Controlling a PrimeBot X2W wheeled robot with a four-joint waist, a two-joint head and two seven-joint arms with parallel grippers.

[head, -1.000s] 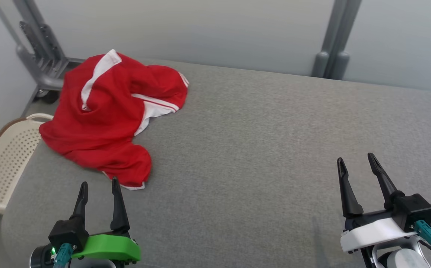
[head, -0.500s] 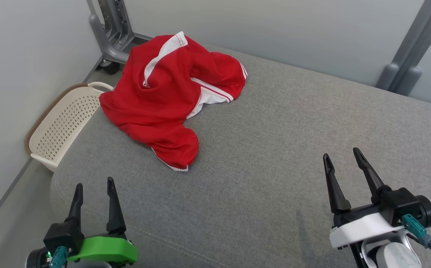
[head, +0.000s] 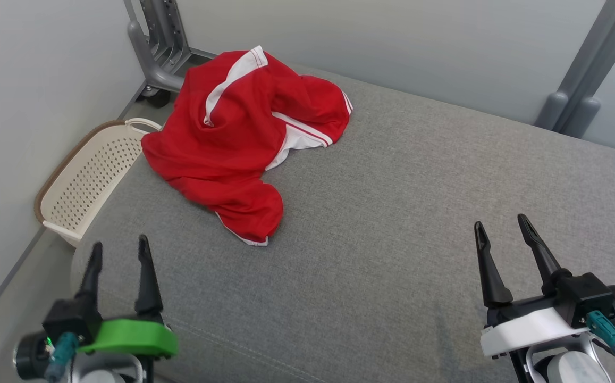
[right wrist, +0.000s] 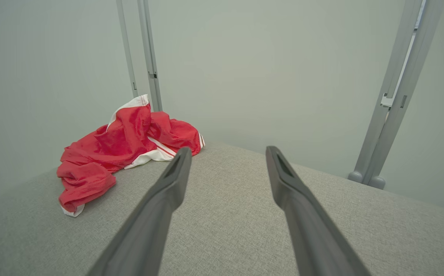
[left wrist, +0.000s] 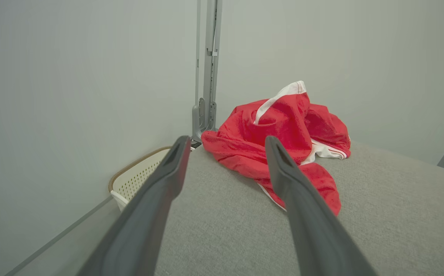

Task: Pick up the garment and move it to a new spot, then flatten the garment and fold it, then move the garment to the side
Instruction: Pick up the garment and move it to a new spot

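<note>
a red garment (head: 233, 143) with white stripes is seen on a grey surface (head: 419, 213); a cream perforated basket (head: 86, 181) is brown-rimmed.

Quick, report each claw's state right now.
Left claw: open, holding nothing.
Right claw: open, holding nothing.
</note>
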